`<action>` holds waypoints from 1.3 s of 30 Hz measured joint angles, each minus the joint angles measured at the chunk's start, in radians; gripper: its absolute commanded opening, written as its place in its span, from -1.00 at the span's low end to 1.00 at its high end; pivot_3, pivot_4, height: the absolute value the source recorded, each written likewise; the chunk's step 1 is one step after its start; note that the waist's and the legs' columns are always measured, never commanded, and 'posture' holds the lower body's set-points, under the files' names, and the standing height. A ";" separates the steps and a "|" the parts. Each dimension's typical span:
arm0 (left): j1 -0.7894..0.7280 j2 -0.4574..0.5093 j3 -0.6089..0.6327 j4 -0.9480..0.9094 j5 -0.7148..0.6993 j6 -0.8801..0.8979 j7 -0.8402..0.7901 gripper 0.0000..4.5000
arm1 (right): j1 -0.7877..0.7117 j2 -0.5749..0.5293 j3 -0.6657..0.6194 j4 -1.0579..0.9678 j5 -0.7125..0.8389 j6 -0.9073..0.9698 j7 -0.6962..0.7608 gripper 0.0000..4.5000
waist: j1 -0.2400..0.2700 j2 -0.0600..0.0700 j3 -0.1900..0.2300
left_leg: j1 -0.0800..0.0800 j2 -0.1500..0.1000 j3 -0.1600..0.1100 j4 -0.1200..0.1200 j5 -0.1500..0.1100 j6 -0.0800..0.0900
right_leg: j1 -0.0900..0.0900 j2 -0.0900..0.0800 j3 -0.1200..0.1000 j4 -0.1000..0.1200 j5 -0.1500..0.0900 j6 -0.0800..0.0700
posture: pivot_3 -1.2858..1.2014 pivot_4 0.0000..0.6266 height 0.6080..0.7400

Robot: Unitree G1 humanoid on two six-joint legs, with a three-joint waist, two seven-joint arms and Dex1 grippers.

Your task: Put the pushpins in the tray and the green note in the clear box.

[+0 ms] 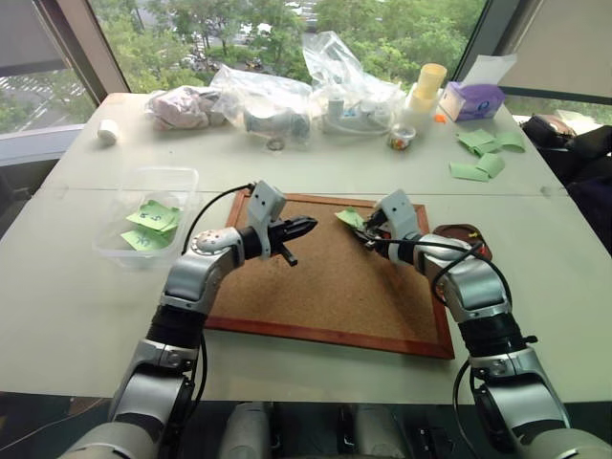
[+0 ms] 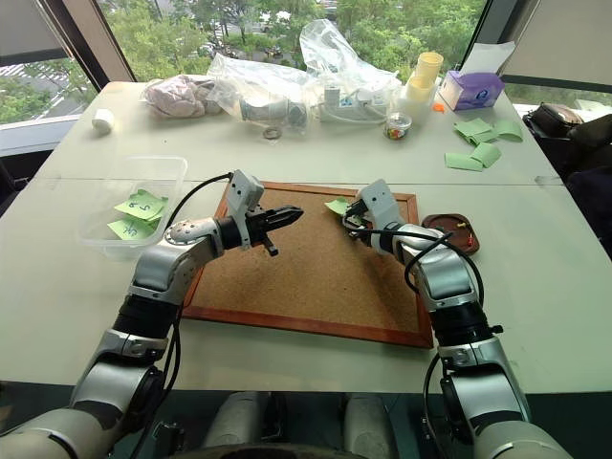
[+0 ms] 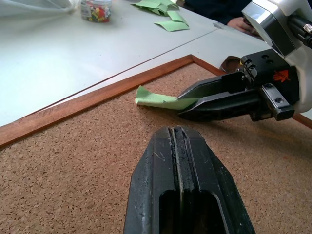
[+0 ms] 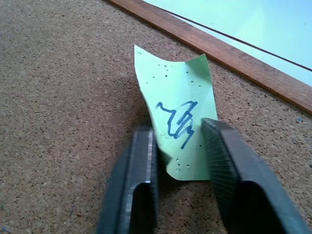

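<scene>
Right jaws around one green note (image 4: 181, 109)

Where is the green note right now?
The green note lies on the corkboard near its far right corner, between the closing right gripper fingers.

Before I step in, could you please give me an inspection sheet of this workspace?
Surface: pale table carrying a corkboard.
Job's things: green note at the corkboard's far corner; clear box at left holds other green notes; tray right of the board; pushpins too small to tell.
Clutter: plastic bags, cup of coloured bits, pale green papers.
Grippers: left pincer shut, empty; right pincer closing on the green note.
Cables: black cable by each forearm.
Surroundings: windows, trees.
</scene>
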 measured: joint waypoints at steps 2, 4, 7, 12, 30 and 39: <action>-0.003 0.000 0.000 0.000 0.000 -0.001 0.000 -1.00 | -0.002 0.000 -0.001 0.003 -0.001 0.000 0.000 -0.97 | 0.000 0.000 0.000 | 0.000 0.000 0.000 0.000 0.000 0.000 | 0.000 0.000 0.000 0.000 0.000 0.000 | 0.03 -0.52 1.00; -0.007 0.001 0.001 0.002 0.000 -0.004 -0.001 -1.00 | -0.005 0.000 -0.001 0.004 -0.001 0.002 0.000 -0.97 | 0.000 0.000 0.000 | 0.000 0.000 0.000 0.000 0.000 0.000 | 0.000 0.000 0.000 0.000 0.000 0.000 | 0.03 -0.52 1.00; -0.021 0.004 0.000 0.008 0.007 -0.023 -0.005 -1.00 | -0.009 0.000 -0.002 0.002 0.001 0.012 0.002 -0.97 | 0.000 0.000 0.000 | 0.000 0.000 0.000 0.000 0.000 0.000 | 0.000 0.000 0.000 0.000 0.000 0.000 | 0.03 -0.52 1.00; -0.132 0.074 -0.058 0.086 0.113 -0.277 -0.108 -1.00 | 0.001 -0.016 -0.009 -0.068 0.041 0.077 0.055 -0.97 | 0.001 0.000 0.000 | 0.000 0.000 0.001 0.000 0.000 0.000 | -0.001 0.000 0.000 0.000 0.000 0.000 | 0.03 -0.52 1.00; -0.432 0.012 -0.150 0.749 0.270 -0.791 -0.414 0.03 | 0.057 -0.039 0.031 -0.254 0.061 0.180 0.104 -1.00 | 0.000 0.000 0.000 | -0.002 0.000 0.001 0.000 0.000 0.000 | -0.002 0.000 0.000 0.000 0.000 0.000 | 0.03 -0.52 1.00; -0.484 -0.004 -0.158 0.913 0.316 -0.817 -0.513 0.03 | 0.067 -0.052 0.051 -0.301 0.061 0.195 0.116 -1.00 | 0.001 0.000 0.000 | -0.002 0.000 0.001 0.000 0.000 0.001 | -0.002 0.000 0.000 0.000 0.000 0.000 | 0.03 -0.52 1.00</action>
